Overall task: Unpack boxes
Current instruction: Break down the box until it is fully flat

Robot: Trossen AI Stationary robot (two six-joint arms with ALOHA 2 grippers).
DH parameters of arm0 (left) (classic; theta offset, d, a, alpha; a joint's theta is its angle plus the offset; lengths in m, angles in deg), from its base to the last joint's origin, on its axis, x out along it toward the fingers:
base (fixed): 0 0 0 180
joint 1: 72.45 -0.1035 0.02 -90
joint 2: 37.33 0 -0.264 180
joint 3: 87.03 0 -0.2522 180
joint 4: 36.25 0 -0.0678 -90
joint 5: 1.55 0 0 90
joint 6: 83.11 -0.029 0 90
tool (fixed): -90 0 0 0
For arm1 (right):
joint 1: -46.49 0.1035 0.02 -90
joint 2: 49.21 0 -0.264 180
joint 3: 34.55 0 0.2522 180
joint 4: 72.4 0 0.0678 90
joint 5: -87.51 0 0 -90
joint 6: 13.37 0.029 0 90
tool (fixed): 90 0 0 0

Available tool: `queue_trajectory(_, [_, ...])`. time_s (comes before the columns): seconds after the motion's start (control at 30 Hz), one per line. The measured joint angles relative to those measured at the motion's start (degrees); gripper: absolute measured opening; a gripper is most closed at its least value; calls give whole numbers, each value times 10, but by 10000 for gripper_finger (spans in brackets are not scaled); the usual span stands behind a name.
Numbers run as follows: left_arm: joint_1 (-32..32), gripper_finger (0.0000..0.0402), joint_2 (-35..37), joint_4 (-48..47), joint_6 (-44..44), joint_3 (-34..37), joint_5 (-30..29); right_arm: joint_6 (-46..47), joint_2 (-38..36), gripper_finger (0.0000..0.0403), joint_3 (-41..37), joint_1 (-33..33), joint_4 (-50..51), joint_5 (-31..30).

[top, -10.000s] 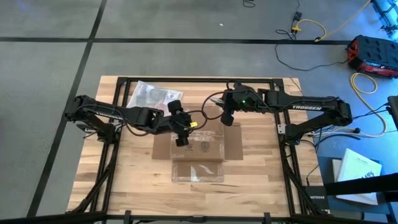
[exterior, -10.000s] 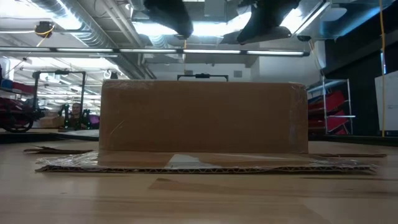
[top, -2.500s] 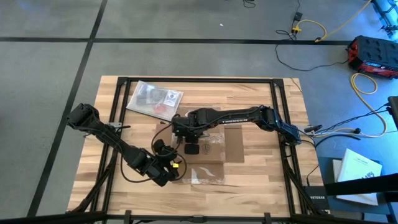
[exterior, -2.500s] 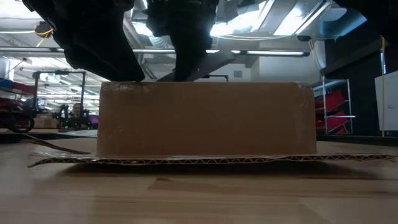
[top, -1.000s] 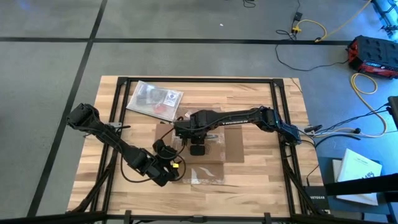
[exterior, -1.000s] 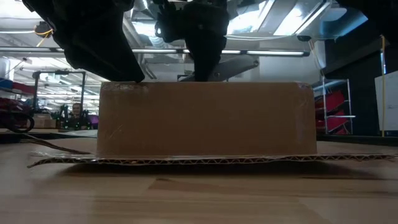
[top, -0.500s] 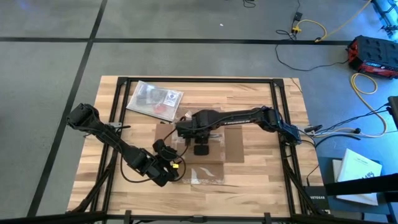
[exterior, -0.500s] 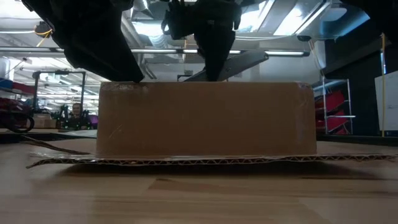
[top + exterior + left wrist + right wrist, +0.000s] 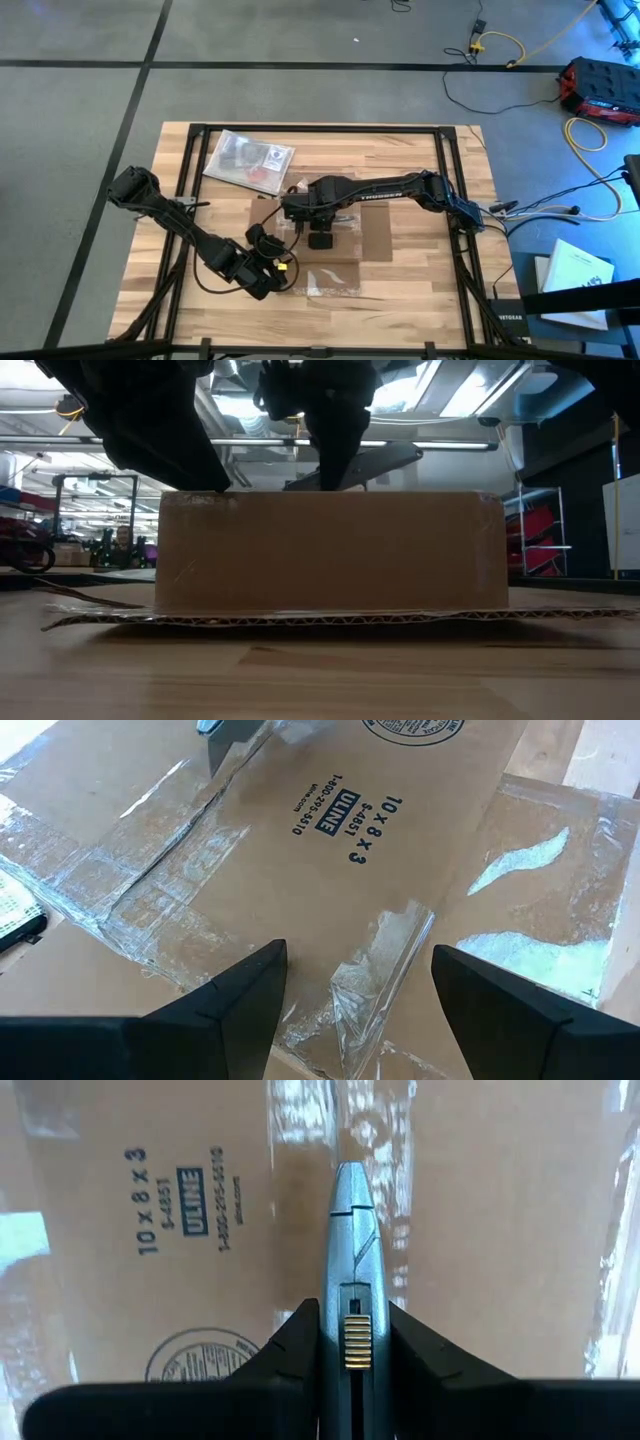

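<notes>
Since a moment ago the right gripper (image 9: 318,238), clenched on a box cutter (image 9: 349,1270), has edged along the light, stiff, tape-slick box (image 9: 372,235) mid-surface, best gripped by flap edges; left gripper (image 9: 283,271) hangs released beside it.

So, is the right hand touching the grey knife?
Touching. The right wrist view shows the right hand closed on the knife, one finger pressed against each side.

"ULINE", "10 x 8 x 3" and "S-4851" on the brown cardboard box (image 9: 400,870).
</notes>
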Motion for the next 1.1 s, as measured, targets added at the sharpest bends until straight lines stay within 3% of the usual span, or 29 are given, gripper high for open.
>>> queue_trajectory(1.1, [0, 239, 0, 0, -6, 0, -1, 1, 7, 58, 1, -5, 18, 24])
